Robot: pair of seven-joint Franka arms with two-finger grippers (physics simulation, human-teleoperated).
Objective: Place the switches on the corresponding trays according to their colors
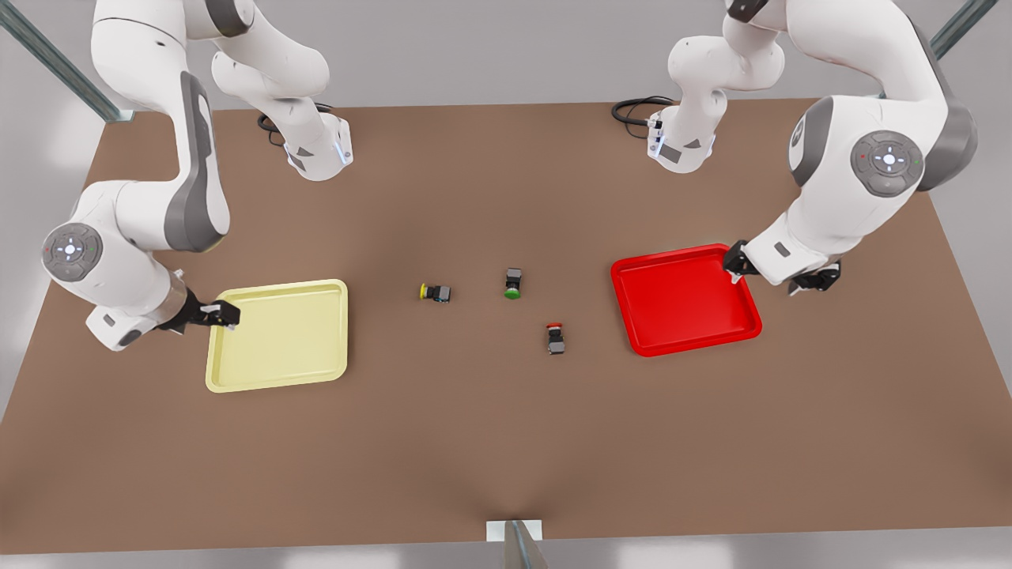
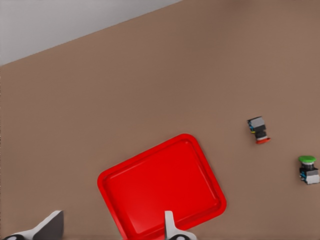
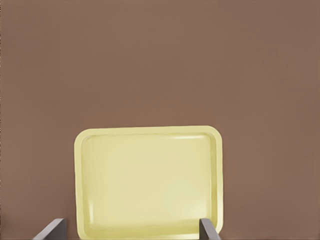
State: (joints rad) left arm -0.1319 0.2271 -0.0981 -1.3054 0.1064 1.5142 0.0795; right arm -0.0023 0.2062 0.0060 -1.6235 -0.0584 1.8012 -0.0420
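Evidently nothing is gripped yet: the left gripper [image 1: 739, 269], fingers apart, is poised at the bright red plastic tray [image 1: 684, 304] at the front view's right. The right gripper [image 1: 229, 316], fingers likewise spread, is held by the pale yellow plastic tray [image 1: 277, 336] at lower left. Mid-frame on the brown table [image 1: 506, 442] lie the yellow-capped switch [image 1: 436, 292] and red-capped switch [image 1: 555, 337]; a descent onto one is called for next.

1. The red tray [image 1: 685, 299] at the front view's right looks like smooth, glossy plastic.
2. The yellow tray [image 1: 278, 334] at the left looks like smooth, duller plastic.
3. The brown table [image 1: 474, 427] is matt and even.

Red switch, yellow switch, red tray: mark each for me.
Red switch [image 1: 556, 337], front view, on its dark body.
Yellow switch [image 1: 436, 292], front view, on its body.
Red tray [image 1: 684, 300], front view, on its bare floor.
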